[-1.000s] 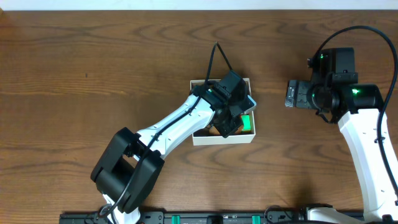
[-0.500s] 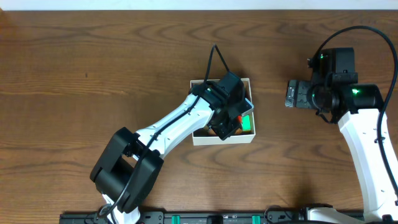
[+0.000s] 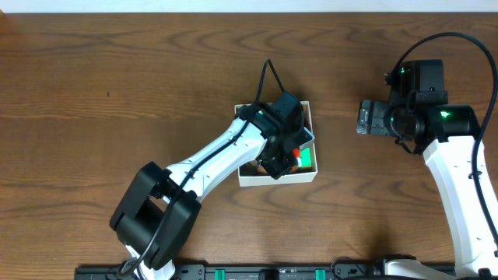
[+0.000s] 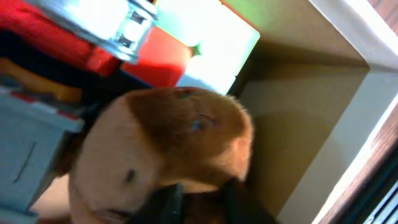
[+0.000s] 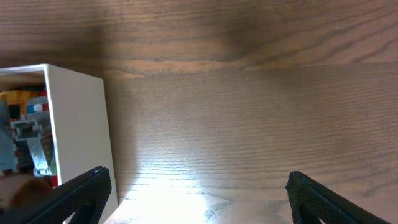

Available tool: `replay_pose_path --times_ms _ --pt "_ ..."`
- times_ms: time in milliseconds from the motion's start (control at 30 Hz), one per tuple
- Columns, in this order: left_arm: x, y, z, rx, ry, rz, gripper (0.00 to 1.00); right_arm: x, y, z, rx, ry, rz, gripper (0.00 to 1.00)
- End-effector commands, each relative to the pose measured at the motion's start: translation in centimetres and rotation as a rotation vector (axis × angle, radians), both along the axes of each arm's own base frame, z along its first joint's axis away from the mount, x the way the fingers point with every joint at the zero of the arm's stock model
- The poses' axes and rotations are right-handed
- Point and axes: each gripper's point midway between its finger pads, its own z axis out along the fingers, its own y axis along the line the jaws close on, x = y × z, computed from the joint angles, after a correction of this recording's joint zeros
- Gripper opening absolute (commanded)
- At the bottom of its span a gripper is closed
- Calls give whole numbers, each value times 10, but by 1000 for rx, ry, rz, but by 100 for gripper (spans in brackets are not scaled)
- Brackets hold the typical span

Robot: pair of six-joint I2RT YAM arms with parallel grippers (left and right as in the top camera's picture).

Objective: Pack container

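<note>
We see the container (image 3: pixel 280 176) near the middle of the counter (image 3: pixel 117 78). Our left pincer (image 4: pixel 204 200) sits inside it at a brown plush (image 4: pixel 168 143); we cannot tell its grip. Our right pincer (image 5: pixel 199 190) hangs released off to the side, 2 fingers spread, grasping nothing.

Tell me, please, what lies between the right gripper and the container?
Only bare wooden table; the overhead view shows nothing between the right gripper and the container.

The container (image 3: pixel 277 178) sits on the wooden tabletop (image 3: pixel 117 93). The left gripper (image 3: pixel 278 158) is down inside it, hiding most of the contents. 1 green piece (image 3: pixel 306 158) shows by its right wall. The right gripper (image 3: pixel 366 118) hangs right of the container, well apart.
</note>
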Motion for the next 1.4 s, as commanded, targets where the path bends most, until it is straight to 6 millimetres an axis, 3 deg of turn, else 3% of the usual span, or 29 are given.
replay_pose_path --times_ms 0,200,733,1033,1367 --pt "-5 34 -25 172 -11 17 37 3 -1 4 0 -11 -1 93" --pt "-1 33 -6 143 -62 23 47 2 -1 4 0 -11 -1 93" --pt "3 30 28 72 -140 31 47 3 -1 4 0 -12 -1 93" --pt "6 27 30 61 -156 32 48 3 -1 4 0 -12 -2 93" --pt "23 10 48 -24 -246 38 47 3 -1 5 0 -14 -2 93"
